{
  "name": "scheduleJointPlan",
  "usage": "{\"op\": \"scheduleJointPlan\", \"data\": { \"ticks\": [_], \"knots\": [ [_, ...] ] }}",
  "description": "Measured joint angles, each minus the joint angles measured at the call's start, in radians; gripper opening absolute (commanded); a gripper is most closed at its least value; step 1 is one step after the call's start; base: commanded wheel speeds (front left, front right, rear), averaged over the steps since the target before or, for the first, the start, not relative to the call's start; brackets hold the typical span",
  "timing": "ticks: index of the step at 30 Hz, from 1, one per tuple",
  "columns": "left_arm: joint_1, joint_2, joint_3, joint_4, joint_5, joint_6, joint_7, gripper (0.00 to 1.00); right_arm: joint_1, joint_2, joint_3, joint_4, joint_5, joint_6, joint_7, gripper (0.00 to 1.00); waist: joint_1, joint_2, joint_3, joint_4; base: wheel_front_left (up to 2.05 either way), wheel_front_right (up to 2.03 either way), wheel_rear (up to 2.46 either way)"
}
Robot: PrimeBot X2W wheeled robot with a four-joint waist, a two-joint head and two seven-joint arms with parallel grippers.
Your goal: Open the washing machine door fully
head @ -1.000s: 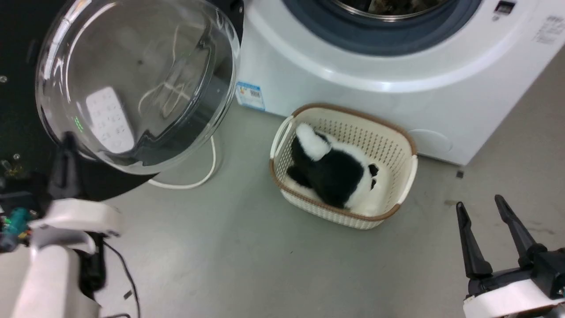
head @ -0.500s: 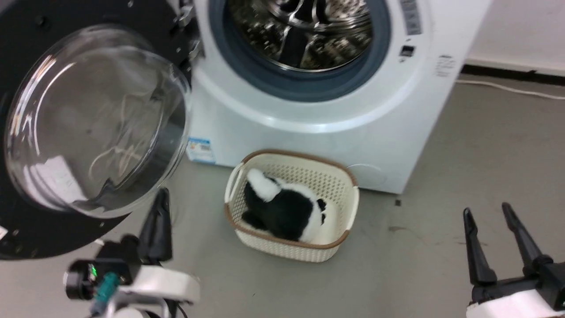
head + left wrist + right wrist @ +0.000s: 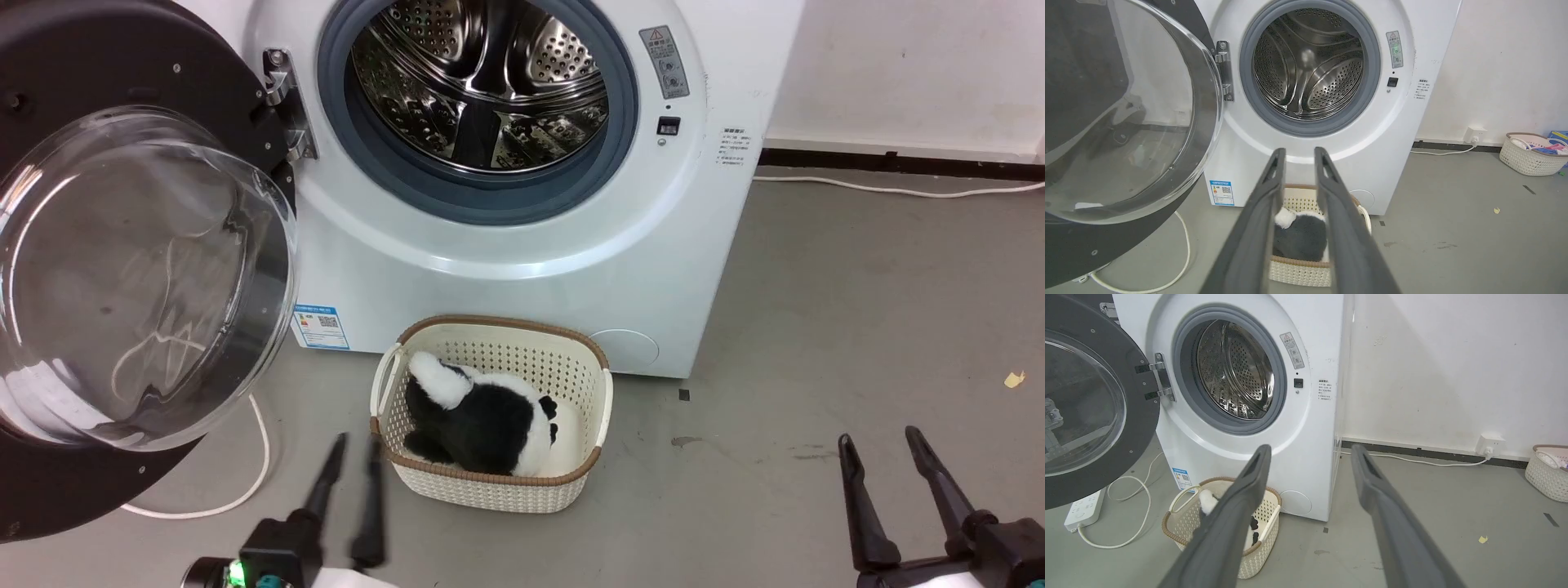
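washing machine door (image 3: 139,278) hangs wide open at frame left; left gripper (image 3: 357,443) fingers slightly parted, right gripper (image 3: 878,437) fingers spread, both empty.

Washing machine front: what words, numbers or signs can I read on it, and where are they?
Warning sticker, right of the drum: a triangle sign on top; print too small.
Blue-and-white label, lower left of the washer: a square code; text too small.
Printed block, front's right edge: blurred.
Nothing can be quoted.
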Motion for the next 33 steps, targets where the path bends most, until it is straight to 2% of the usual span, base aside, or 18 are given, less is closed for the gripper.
{"op": "scheduleJointPlan", "data": {
  "ticks": [23,24,33],
  "knots": [
    [0.001,-0.012,-0.009,0.026,0.021,0.009,0.0,1.0,-0.001,0.0,0.011,0.029,0.007,0.0,-0.008,1.0,0.0001,0.0001,-0.004,0.003,0.0,0.0,0.0],
    [0.001,-0.012,-0.009,0.027,0.021,0.009,0.0,0.0,-0.001,0.0,0.011,0.029,0.007,0.0,-0.008,0.0,0.0001,0.0,-0.003,0.003,0.0,0.0,0.0],
    [0.001,-0.014,-0.001,0.027,0.023,0.007,0.008,0.0,-0.001,0.0,0.012,0.029,0.007,0.0,-0.001,0.0,0.0001,0.0,-0.003,0.001,0.0,0.0,0.0]
  ]
}}
